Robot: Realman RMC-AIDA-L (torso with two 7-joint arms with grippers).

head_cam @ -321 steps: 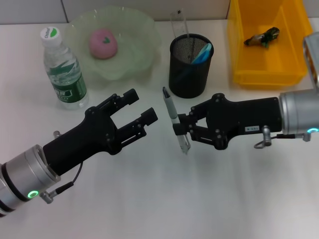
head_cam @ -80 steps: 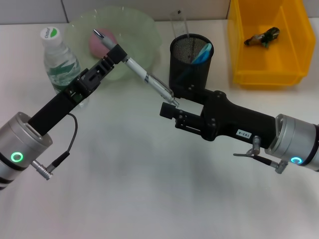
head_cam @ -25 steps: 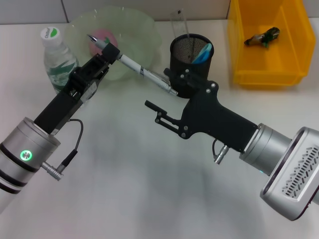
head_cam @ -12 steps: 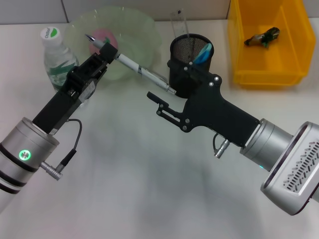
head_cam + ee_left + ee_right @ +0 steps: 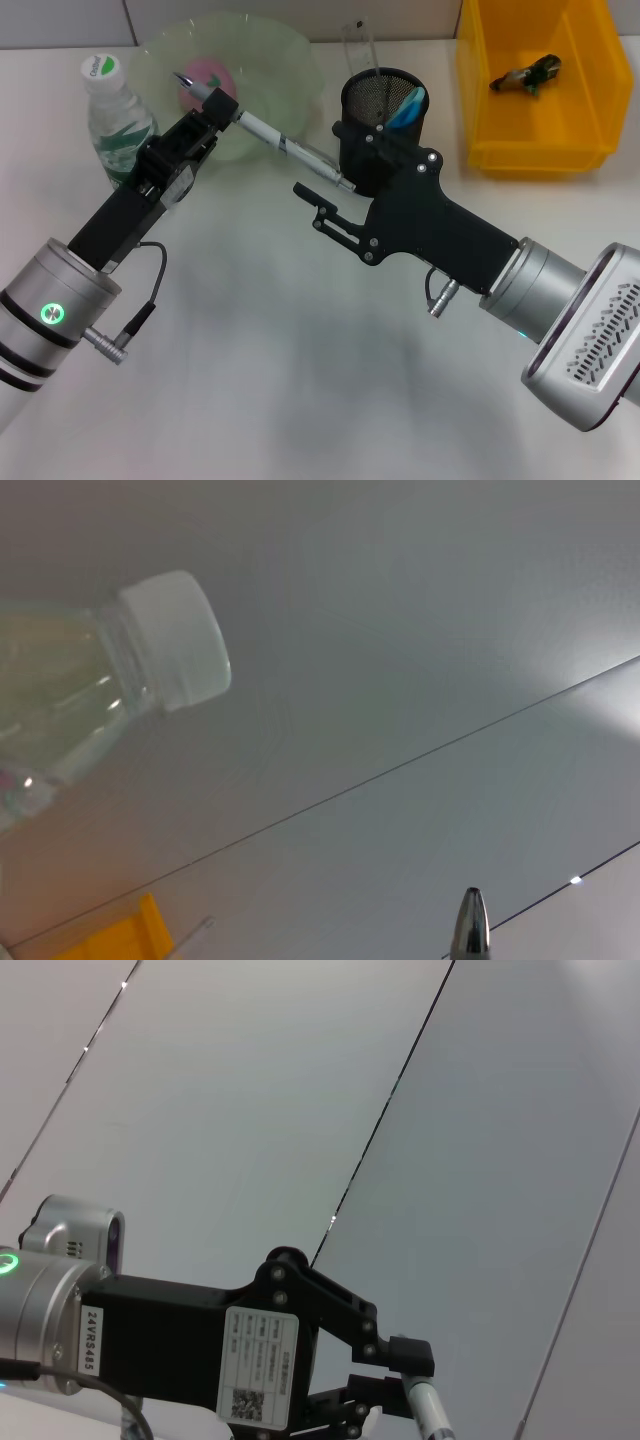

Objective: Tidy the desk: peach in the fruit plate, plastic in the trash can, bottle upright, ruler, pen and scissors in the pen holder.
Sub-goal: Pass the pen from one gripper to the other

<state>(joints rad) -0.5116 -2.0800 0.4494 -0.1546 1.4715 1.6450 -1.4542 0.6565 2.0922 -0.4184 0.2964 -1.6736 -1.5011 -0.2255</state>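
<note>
Left claw (image 5: pixel 212 112) gripping pen (image 5: pixel 272 143)

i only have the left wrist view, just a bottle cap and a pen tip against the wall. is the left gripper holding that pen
Observer: Yes. In the head view the left gripper is shut on the pen, which hangs tilted over the table between the fruit plate and the pen holder.
Operator: where's the right gripper
Observer: The right gripper sits in front of the pen holder, open and holding nothing, its fingers around the pen's lower end.
Operator: what's already in the holder
Observer: A blue item and a clear ruler stand in it.
Operator: peach done
Observer: Yes, the peach lies in the fruit plate, and the bottle stands upright beside it.
</note>
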